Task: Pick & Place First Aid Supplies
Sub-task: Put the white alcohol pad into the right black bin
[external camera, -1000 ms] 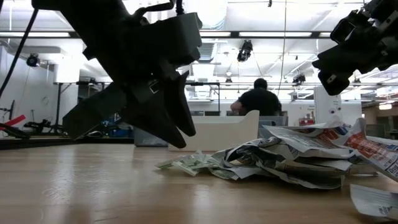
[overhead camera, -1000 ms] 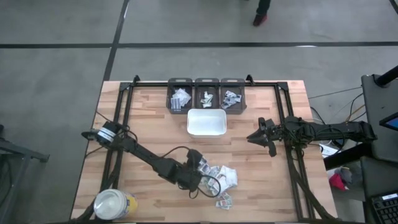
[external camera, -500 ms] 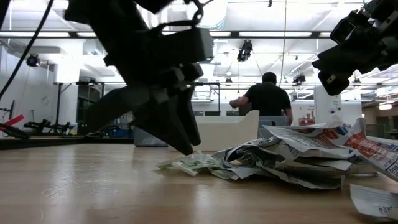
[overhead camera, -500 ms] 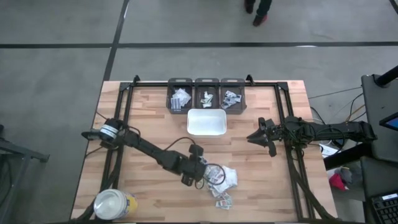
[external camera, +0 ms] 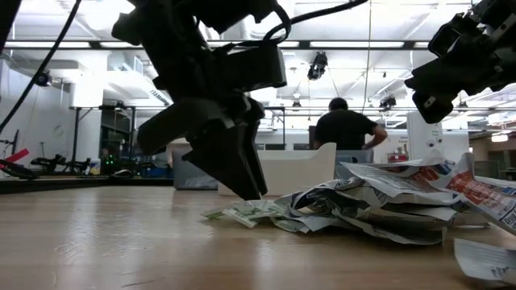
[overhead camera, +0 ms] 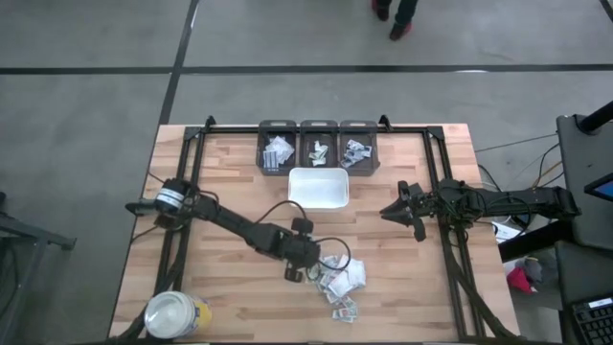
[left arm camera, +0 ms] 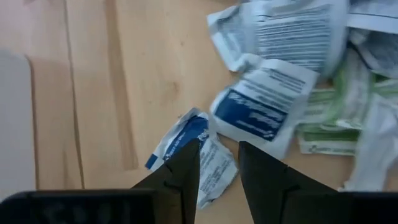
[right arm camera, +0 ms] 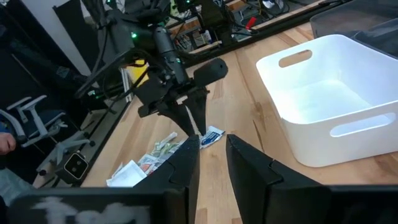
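The first aid supplies (overhead camera: 340, 278) lie in a loose pile of small paper packets on the wooden table, near its front. My left gripper (left arm camera: 217, 149) is open and slants down at the pile's left edge (external camera: 242, 213). Its fingertips stand low over a white packet with blue print (left arm camera: 189, 130), one on either side; whether they touch it I cannot tell. My right gripper (right arm camera: 212, 146) hangs above the table to the right of the white tray (overhead camera: 318, 171), its fingers a little apart with nothing between them.
Three dark bins (overhead camera: 318, 149) with a few packets stand in a row behind the tray. A yellow jar with a white lid (overhead camera: 175, 314) stands at the near left corner. A person (external camera: 343, 129) is in the room beyond the table.
My left gripper has shifted only a little at the left edge of the pile, and has rolled about its own axis. Its fingers keep the same gap. The packets have not moved.
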`<state>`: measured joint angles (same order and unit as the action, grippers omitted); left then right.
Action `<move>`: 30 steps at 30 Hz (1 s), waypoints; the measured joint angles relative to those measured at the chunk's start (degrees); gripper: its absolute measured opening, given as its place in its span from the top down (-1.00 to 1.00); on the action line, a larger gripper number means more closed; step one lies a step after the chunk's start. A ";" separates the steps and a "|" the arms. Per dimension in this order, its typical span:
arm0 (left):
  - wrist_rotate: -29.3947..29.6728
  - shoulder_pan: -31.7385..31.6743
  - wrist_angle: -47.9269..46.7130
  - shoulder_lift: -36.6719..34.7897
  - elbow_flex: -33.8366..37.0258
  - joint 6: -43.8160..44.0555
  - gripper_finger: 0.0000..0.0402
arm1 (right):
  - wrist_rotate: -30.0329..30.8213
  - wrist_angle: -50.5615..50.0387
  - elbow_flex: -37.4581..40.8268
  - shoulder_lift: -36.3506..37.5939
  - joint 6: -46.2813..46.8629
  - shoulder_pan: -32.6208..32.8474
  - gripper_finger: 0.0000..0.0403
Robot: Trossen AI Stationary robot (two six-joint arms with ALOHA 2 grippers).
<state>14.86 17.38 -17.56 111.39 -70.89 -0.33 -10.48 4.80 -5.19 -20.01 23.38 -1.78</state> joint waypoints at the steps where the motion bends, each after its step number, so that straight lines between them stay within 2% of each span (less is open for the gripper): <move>1: -0.24 -0.20 0.02 0.00 0.00 0.56 0.43 | 0.01 0.00 0.00 -0.01 -0.02 0.00 0.60; 14: -2.74 -0.67 0.33 2.58 -0.13 8.28 0.47 | 0.02 0.00 0.00 0.00 0.00 0.00 0.62; 18: -3.09 -0.78 0.41 2.42 -0.12 10.40 0.60 | 0.02 0.00 0.00 -0.02 0.00 0.02 0.65; 25: -3.77 -0.78 0.46 1.43 -0.04 12.58 0.95 | 0.00 0.00 0.00 -0.02 0.00 0.00 0.64; 30: -3.68 -0.78 -0.44 0.87 -0.60 13.63 0.99 | 0.01 0.00 0.00 -0.01 -0.01 0.01 0.60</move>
<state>11.18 16.60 -18.00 112.26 -71.50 13.30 -10.47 4.80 -5.19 -20.02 23.36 -1.77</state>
